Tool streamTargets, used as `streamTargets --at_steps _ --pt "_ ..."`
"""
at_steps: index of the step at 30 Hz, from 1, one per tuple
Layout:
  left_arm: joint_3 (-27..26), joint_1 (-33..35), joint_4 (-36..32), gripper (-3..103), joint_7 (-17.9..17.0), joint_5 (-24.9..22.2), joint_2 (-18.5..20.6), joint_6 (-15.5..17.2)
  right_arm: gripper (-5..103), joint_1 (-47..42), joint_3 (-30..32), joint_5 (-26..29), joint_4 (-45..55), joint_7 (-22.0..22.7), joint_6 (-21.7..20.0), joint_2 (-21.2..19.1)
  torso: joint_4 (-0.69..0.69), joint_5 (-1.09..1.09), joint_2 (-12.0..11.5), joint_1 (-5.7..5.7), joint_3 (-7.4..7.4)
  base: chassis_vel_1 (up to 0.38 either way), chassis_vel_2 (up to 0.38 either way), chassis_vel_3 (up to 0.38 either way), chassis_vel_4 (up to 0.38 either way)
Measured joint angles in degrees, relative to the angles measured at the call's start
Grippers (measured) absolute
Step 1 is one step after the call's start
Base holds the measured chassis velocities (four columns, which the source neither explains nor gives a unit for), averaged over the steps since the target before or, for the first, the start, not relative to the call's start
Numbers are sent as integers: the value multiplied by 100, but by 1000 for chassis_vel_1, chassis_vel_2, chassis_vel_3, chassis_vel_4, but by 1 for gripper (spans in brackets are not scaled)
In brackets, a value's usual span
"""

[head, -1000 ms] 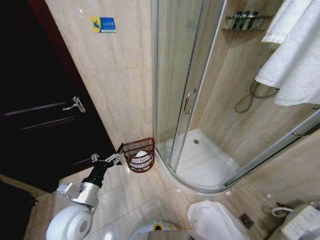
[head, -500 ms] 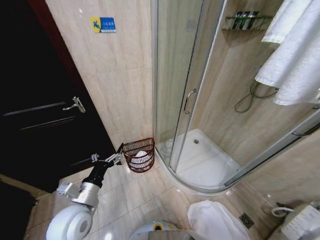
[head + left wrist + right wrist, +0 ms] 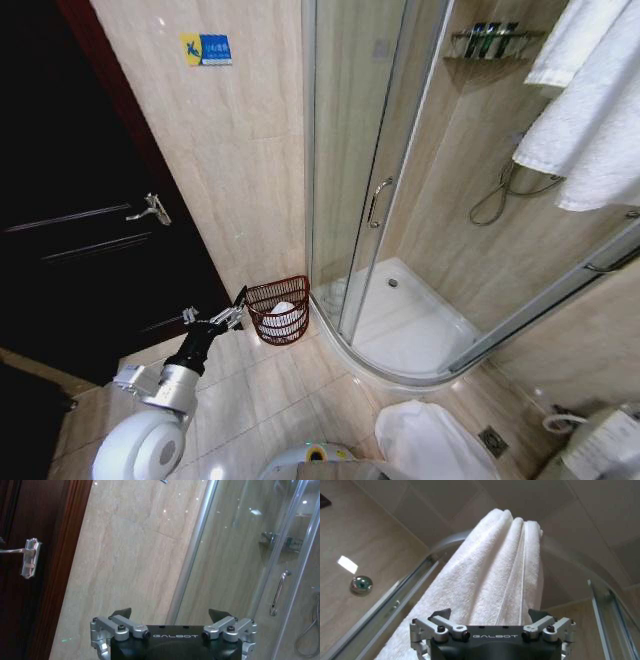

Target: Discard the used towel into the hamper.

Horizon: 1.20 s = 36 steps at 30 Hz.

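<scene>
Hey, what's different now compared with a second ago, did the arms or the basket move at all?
The right arm moved up; the left arm and the basket didn't move. The left end effector still hovers open beside the hamper, which holds something white. The right end effector is now pointed at the hanging white towel, not gripping it.

A dark wooden door [image 3: 70, 230] with a silver lever handle [image 3: 150, 209] fills the left; a curved glass shower enclosure [image 3: 370, 200] stands centre-right; a blue-and-yellow wall sticker [image 3: 206, 49] sits upper left.
</scene>
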Motion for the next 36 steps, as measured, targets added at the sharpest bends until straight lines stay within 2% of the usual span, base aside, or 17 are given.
streamTargets --at_steps 6,9,11,12,16,23,26,28,30,31,34,36 --pt "0 0 0 100 0 0 0 0 100 -52 16 196 -297 113 -16 -258 0 0 0 0 0 0 0 0 0" --pt "0 0 0 100 0 0 0 0 100 -94 22 493 -439 132 -12 -380 0 0 0 0 0 0 0 0 0" --pt "0 0 0 100 0 0 0 0 100 -120 32 928 -525 132 5 -453 0 0 0 0 0 0 0 0 0" --pt "0 0 0 100 0 0 0 0 100 -120 32 928 -525 132 5 -453 0 0 0 0 0 0 0 0 0" --pt "0 0 0 100 0 0 0 0 100 -138 53 1823 -592 120 -42 -585 0 0 0 0 0 0 0 0 0" --pt "0 0 0 100 0 0 0 0 101 -254 68 2017 -840 -17 -56 -699 0 1 0 0 0 0 0 0 0" --pt "0 0 0 100 0 0 0 0 88 -304 75 2015 -956 -73 -89 -746 0 0 0 0 0 0 0 0 0" --pt "0 0 0 100 0 0 0 0 88 -333 77 2007 -966 -76 -98 -750 0 0 0 0 0 0 0 0 0" --pt "0 0 0 100 0 0 0 0 77 -412 79 1986 -961 -100 -106 -748 0 0 0 -1 0 0 0 0 0" --pt "0 0 0 100 0 0 0 0 77 -412 79 1986 -961 -100 -106 -748 0 0 0 -1 0 0 0 0 0" --pt "0 0 0 100 0 0 0 0 60 -483 80 1943 -921 -133 -106 -710 0 0 0 -1 0 0 0 0 0" --pt "0 0 0 100 0 0 0 0 60 -493 80 1932 -912 -142 -106 -703 0 0 0 -1 0 0 0 0 0"
